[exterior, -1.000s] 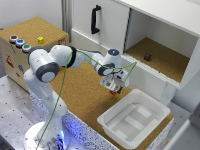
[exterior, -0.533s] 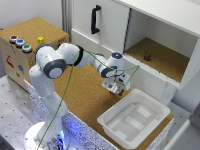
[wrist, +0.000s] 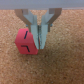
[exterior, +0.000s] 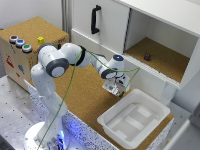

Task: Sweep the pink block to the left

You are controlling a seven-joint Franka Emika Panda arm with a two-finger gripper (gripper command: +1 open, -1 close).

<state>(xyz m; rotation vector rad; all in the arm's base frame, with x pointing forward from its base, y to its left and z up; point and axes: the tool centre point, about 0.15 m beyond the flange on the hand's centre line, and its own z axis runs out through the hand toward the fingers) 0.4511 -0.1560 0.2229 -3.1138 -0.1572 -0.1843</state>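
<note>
The pink block (wrist: 25, 42) is a small reddish-pink cube lying on the cork surface. In the wrist view it sits right against the outer side of one finger (wrist: 34, 31), not between the two. My gripper (wrist: 40, 43) is shut, fingertips together and down at the cork. In the exterior view the gripper (exterior: 116, 91) hangs low over the cork counter, just in front of the cabinet's lower edge. There the hand hides the block.
A white tray (exterior: 111, 120) stands close to the gripper, toward the exterior view's lower right. A dark purple block (exterior: 147, 57) lies in the open cabinet compartment. A yellow block (exterior: 40, 39) and coloured buttons sit on the cork-topped box (exterior: 50, 31) at the exterior view's left.
The arm's elbow has swung a little toward the exterior view's right and the gripper has come slightly lower over the cork, staying near the same spot.
</note>
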